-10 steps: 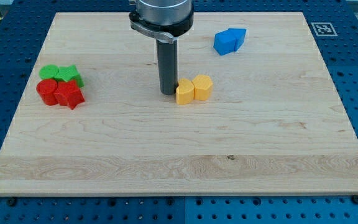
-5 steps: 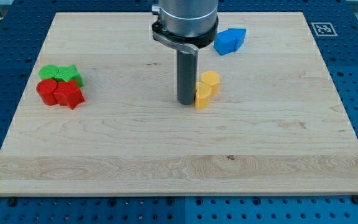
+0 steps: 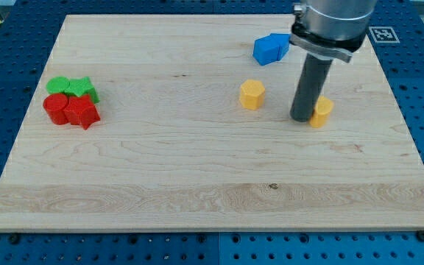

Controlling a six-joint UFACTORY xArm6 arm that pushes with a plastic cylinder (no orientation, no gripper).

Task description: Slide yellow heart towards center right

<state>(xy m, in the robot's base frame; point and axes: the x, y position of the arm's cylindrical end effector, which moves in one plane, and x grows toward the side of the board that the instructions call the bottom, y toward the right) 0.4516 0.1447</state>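
Observation:
My tip [image 3: 301,118] rests on the board right of centre, touching the left side of a yellow block [image 3: 320,112], the yellow heart, which it partly hides. A second yellow block [image 3: 252,94], hexagon-like, stands apart to the left of my rod, near the board's middle.
Two blue blocks [image 3: 271,48] sit together at the view's top, just left of my rod's upper part. Two green blocks [image 3: 72,87] and two red blocks [image 3: 71,110] are clustered at the view's left. The wooden board [image 3: 212,199] has a marker tag [image 3: 383,34] at its top right corner.
My tip has moved to the right, pushing one yellow block with it. The two yellow blocks, touching before, are now apart; the other one stayed near the middle.

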